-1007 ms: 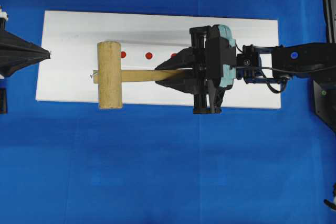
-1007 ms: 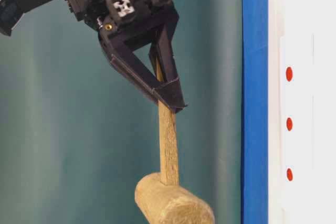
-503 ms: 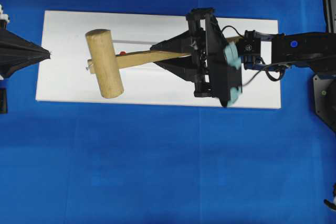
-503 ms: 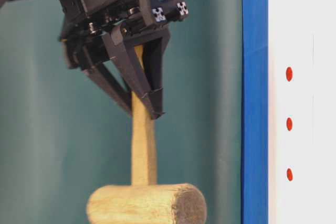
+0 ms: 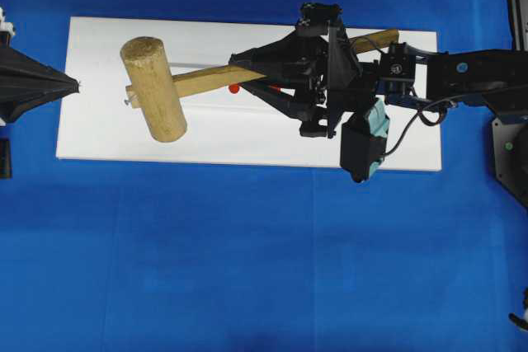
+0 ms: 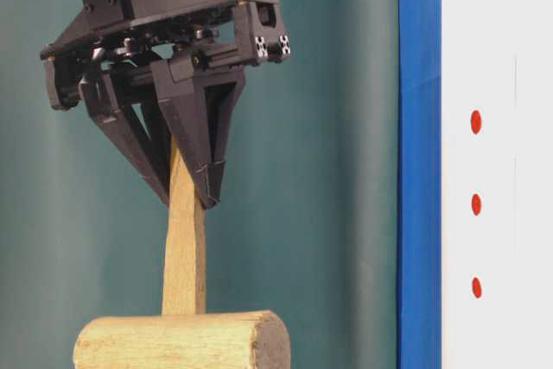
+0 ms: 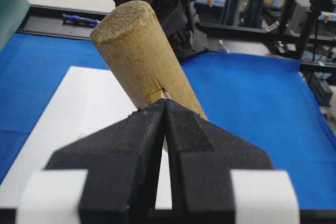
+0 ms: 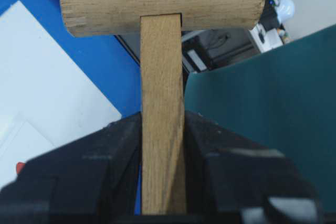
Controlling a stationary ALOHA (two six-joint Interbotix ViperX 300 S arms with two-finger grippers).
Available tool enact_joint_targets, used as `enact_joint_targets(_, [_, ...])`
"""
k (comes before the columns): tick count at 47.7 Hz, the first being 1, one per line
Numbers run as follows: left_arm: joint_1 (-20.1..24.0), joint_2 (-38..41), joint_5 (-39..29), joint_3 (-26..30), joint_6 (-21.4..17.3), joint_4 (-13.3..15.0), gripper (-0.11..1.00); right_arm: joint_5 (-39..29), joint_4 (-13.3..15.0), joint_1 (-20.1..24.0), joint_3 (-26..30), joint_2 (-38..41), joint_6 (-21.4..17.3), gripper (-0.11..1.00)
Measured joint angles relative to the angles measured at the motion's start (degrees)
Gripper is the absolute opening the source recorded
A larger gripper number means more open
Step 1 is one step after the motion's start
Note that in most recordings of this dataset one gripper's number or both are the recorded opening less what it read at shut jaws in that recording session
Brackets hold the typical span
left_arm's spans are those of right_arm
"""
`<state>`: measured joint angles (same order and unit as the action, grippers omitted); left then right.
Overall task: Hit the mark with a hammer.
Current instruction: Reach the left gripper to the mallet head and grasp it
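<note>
The hammer [image 5: 153,88] hangs in the air over the white strip [image 5: 247,133], its wooden head to the left. My right gripper [image 5: 247,74] is shut on its flat handle [image 8: 161,103] partway along, with the handle's end sticking out behind the wrist. The mark [image 5: 234,88] peeks out just under the handle; from table level the mark [image 6: 476,205] is the middle dot, and the hammer head [image 6: 181,343] stands well off the strip. My left gripper [image 5: 74,84] is shut and empty at the strip's left end, with the hammer head [image 7: 142,51] just beyond its tips [image 7: 165,102].
Two more red dots [image 6: 476,122] [image 6: 476,287] flank the mark. Blue cloth [image 5: 247,269] surrounds the strip. A green backdrop [image 6: 328,170] stands behind. Black frame parts [image 5: 516,6] line the right edge.
The right wrist has rolled and the hammer has swung up, its head moving farther from the strip and leftward. The central dot is uncovered now. The left gripper stayed still.
</note>
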<state>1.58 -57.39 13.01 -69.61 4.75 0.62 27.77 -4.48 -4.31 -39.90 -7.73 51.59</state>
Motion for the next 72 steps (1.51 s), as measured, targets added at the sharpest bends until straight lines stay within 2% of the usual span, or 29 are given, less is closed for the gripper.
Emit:
enact_joint_targets(13, [0.0, 0.2, 0.0, 0.0, 0.2, 0.0, 0.00, 0.3, -0.5, 0.0, 0.0, 0.0, 0.1, 0.09])
enact_joint_targets(22, [-0.1, 0.2, -0.1, -0.1, 2.8, 0.1, 0.04, 0.3, -0.6, 0.0, 0.0, 0.0, 0.2, 0.09])
enact_joint_targets(26, [0.0, 0.3, -0.1, -0.1, 4.2, 0.1, 0.23, 0.3, -0.6, -0.1, 0.0, 0.0, 0.2, 0.09])
enact_joint_targets(35, [0.0, 1.0, -0.1, -0.2, 6.7, 0.2, 0.78, 0.3, -0.6, -0.1, 0.0, 0.0, 0.3, 0.09])
enact_joint_targets(38, [0.0, 1.2, -0.1, -0.2, 7.3, 0.2, 0.90, 0.3, -0.6, -0.1, 0.0, 0.0, 0.3, 0.09])
enact_joint_targets(40, [-0.1, 1.4, -0.1, -0.1, 7.6, 0.2, 0.93, 0.3, -0.5, -0.1, 0.0, 0.0, 0.2, 0.09])
enact_joint_targets(49, [0.1, 1.8, 0.2, -0.2, 7.6, 0.2, 0.93, 0.3, -0.6, 0.0, 0.0, 0.0, 0.3, 0.09])
enact_joint_targets(56, [1.1, 3.8, 2.9, -0.2, 7.9, 0.2, 0.93, 0.3, -0.6, 0.0, 0.0, 0.0, 0.3, 0.09])
enact_joint_targets(72, [2.3, 18.7, 10.9, 5.1, 7.9, 0.2, 0.93, 0.2, -0.6, -0.1, 0.0, 0.0, 0.2, 0.09])
